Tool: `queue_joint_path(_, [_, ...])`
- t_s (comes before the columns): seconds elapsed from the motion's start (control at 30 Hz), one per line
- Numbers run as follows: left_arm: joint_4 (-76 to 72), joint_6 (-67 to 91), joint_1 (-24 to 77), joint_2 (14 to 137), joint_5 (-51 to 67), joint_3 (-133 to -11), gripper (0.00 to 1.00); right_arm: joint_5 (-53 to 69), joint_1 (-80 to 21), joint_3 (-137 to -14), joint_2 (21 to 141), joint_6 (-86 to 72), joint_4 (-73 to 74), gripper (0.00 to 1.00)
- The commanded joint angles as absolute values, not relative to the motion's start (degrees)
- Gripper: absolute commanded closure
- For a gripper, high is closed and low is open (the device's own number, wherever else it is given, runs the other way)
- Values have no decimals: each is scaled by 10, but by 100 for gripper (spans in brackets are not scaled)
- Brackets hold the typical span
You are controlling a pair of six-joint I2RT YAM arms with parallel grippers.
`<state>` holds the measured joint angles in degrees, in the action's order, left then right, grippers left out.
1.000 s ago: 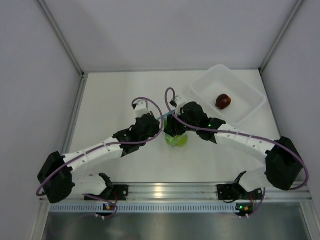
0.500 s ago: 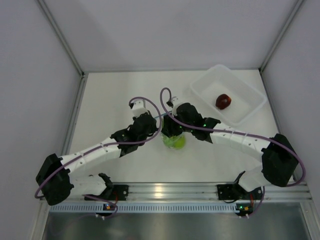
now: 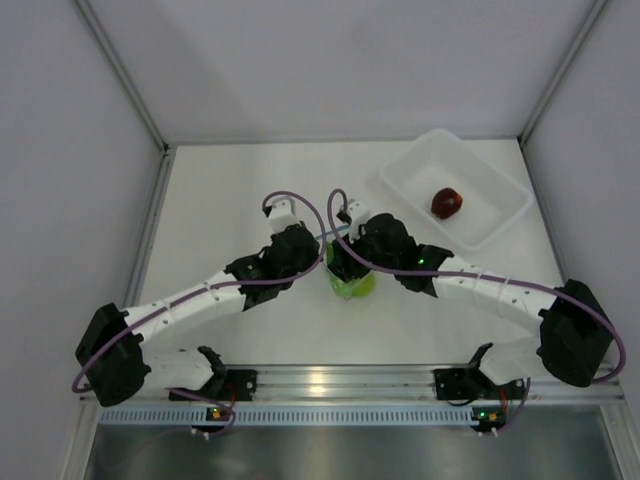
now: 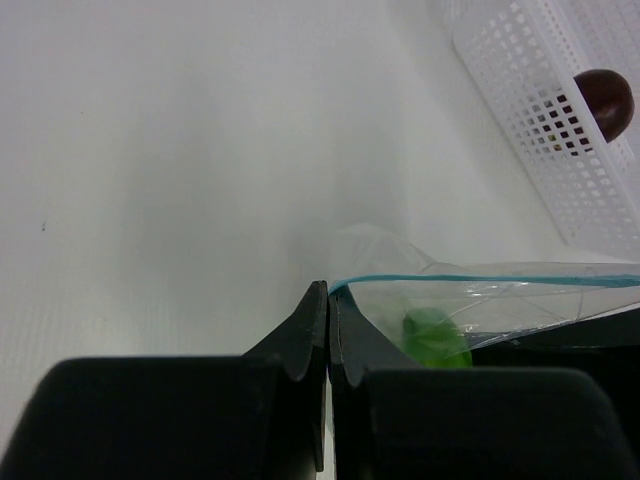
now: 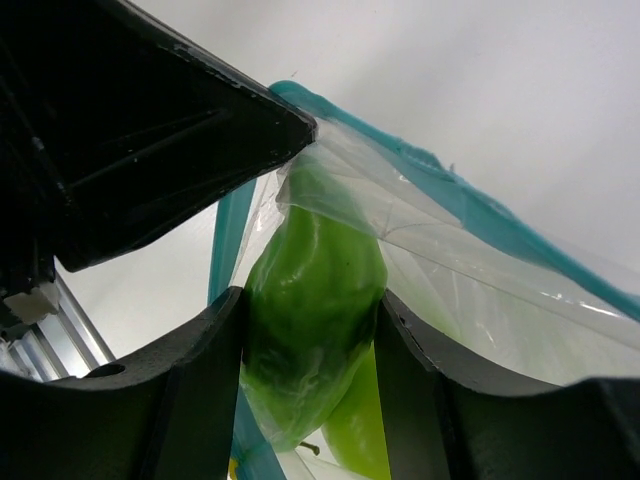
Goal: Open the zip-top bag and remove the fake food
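The zip-top bag hangs between both grippers at the table's middle, clear with a teal zipper strip. My left gripper is shut on the bag's edge just below the strip's end; from above it sits on the bag's left. My right gripper is shut on the elongated green fake food, with crinkled film over it. A paler green piece lies under it in the bag. A dark red-brown fake food lies in the white tray.
The white perforated tray stands at the back right, and its wall shows in the left wrist view. White enclosure walls ring the table. The aluminium rail with both arm bases runs along the near edge.
Both grippers and the bag swayed slightly left, then came back. The right arm's elbow shifted a little to the right. Neither grip has changed.
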<state>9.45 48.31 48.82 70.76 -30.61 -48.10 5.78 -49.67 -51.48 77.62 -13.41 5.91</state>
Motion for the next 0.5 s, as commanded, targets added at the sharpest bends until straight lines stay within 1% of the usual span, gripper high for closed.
queue_joint_path(0.0, [98,449,439,718,-481,-492,100,129,-515,-485,726,-90,215,100])
queue_joint_path(0.03, [85,445,439,715,-464,-484,100,115,-514,-487,727,-96,219,100])
queue_joint_path(0.07, [65,426,439,709,-412,-474,100,101,-513,-496,733,-102,223,100])
queue_joint_path(0.13, [6,413,439,679,-363,-431,100,97,-513,-504,742,-102,236,100])
queue_joint_path(0.17, [-20,409,439,667,-326,-418,98,86,-513,-508,748,-104,238,100])
queue_joint_path(0.33, [-83,380,439,596,-251,-367,97,45,-509,-511,750,-126,241,100])
queue_joint_path(0.37, [-96,364,439,589,-239,-355,94,44,-505,-512,748,-127,238,100])
queue_joint_path(0.43, [-108,350,439,570,-202,-345,92,46,-504,-513,744,-133,236,100])
queue_joint_path(0.47, [-131,330,439,563,-189,-331,84,55,-503,-516,743,-130,234,100])
